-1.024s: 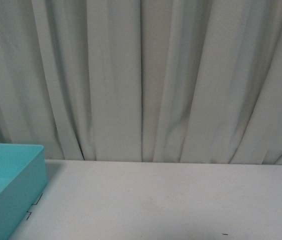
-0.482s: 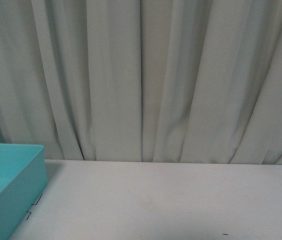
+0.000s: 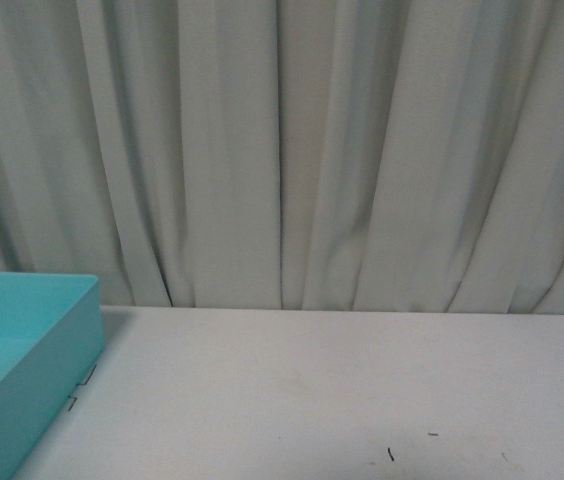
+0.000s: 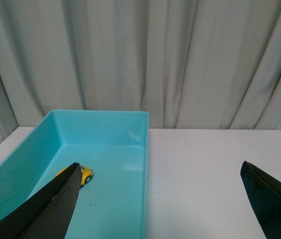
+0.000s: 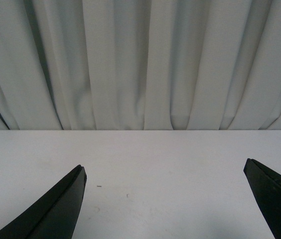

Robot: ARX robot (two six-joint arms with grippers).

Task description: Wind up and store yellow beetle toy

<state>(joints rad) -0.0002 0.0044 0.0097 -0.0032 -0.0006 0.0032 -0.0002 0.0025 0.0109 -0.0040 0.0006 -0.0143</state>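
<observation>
Clearly, the yellow beetle toy (image 4: 83, 175) is seen lying on the floor of the turquoise bin (image 4: 130, 119), in the lower left of the left wrist frame, half hidden behind one dark finger (image 4: 41, 209) of the left gripper (image 4: 160, 204); only its glossy yellow rounded body and a small black wheel are made out. The bin is shown as a smooth, matte plastic box, rectangular with straight walls and softly rounded inner corners, and a faint pale smudge is noted on its far wall. It is set on a white, flat table (image 4: 220, 159), whose surface is marked by a few tiny dark specks in the lower right of the front frame. A pale grey curtain (image 3: 292, 150) in heavy vertical folds is hung behind the table in all three views. In the front view only a corner of the bin is caught at the lower left edge, and neither arm is shown. The left gripper is held above the bin's near end, its tapered black fingers spread wide with nothing between them. The right gripper (image 5: 165, 204) is likewise held wide apart and empty over bare table, pointed toward the curtain.
</observation>
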